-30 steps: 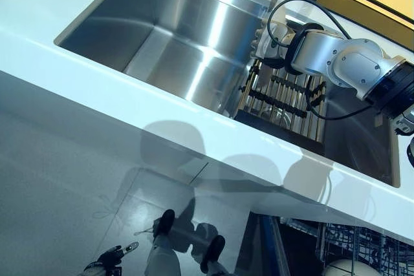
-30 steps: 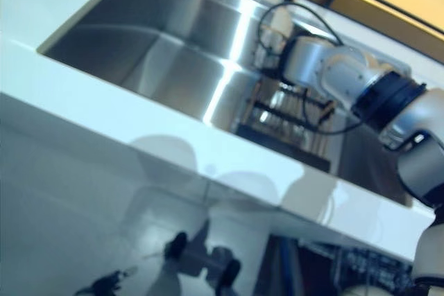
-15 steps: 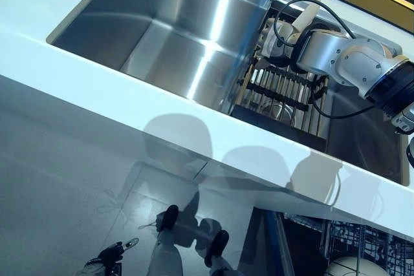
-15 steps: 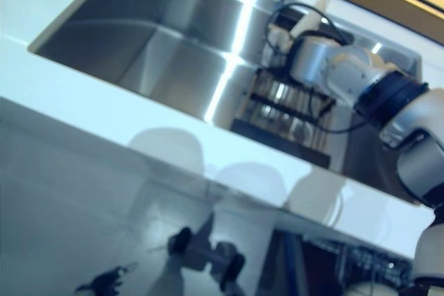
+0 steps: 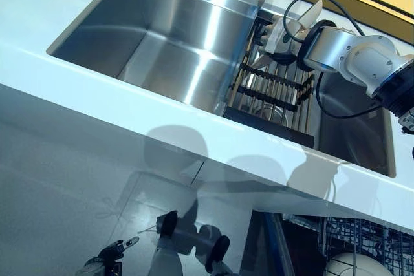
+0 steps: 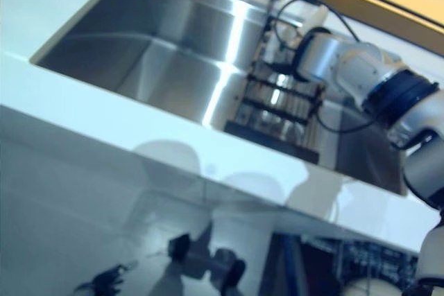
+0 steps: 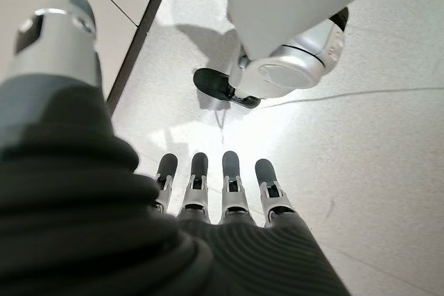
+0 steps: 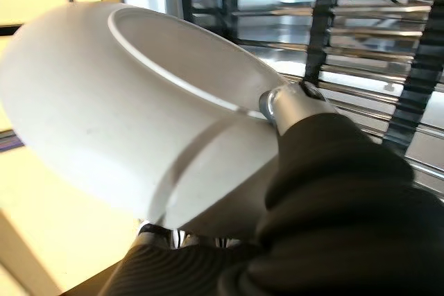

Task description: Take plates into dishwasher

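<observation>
The right robot hand (image 8: 305, 171) is gripping a white plate (image 8: 132, 109) — now lifting it clear of the sink rack (image 5: 275, 92) below it, freeing it for the dishwasher (image 5: 349, 250); the left robot hand (image 7: 215, 192) is hanging relaxed.

**Right arm reaches over the sink rack**

A steel sink (image 6: 159, 39) fills the upper left of the frame, set in a white tabletop (image 6: 104, 129). A dark slatted rack (image 6: 277, 105) spans it at upper centre. At lower right, a dishwasher basket (image 6: 361, 268) shows.

Bright, glare on sink (image 5: 194, 37), right eye blurry
</observation>
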